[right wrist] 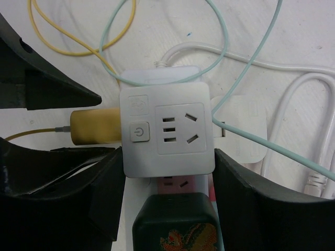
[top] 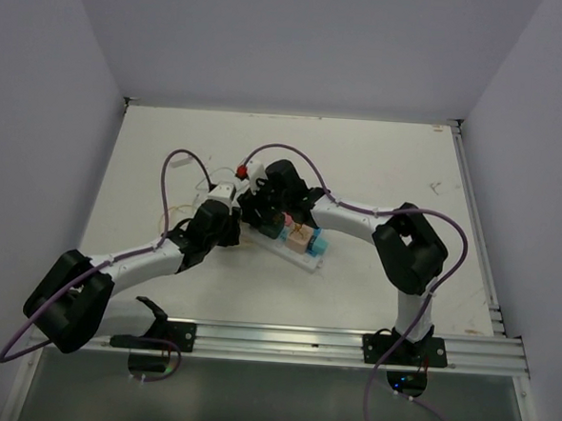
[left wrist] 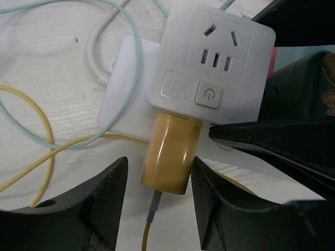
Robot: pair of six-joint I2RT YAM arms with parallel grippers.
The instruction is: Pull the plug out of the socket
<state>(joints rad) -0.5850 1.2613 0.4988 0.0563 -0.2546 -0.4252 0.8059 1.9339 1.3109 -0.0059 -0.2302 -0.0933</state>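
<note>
My left end effector (left wrist: 159,167): its fingers straddle the yellow plug (left wrist: 170,151) low in the left wrist frame. One finger lies against the plug and a sliver of desk shows beside the other, so I cannot tell if I truly pinch it.
My right end effector (right wrist: 168,157): clamped on the white cube adapter (right wrist: 167,128) at the centre of the right wrist frame, a finger flat against each side.
Yellow plug: seated in the cube's side next to its power button, with a thin yellow cable (left wrist: 146,235) at its free end.
Power strip (right wrist: 177,184): lies on the desk (top: 379,169) in the middle of the overhead frame, where both my arms meet. The cube sits on one end, with a pink outlet showing just below it.
Dark green block (right wrist: 175,225): on the strip right beside the cube, at the bottom of the right wrist frame.
White cord (left wrist: 93,52): leaves the strip's end in the upper left of the left wrist frame.
Pale teal cable (right wrist: 272,147): loops over the desk and across the strip's end.
</note>
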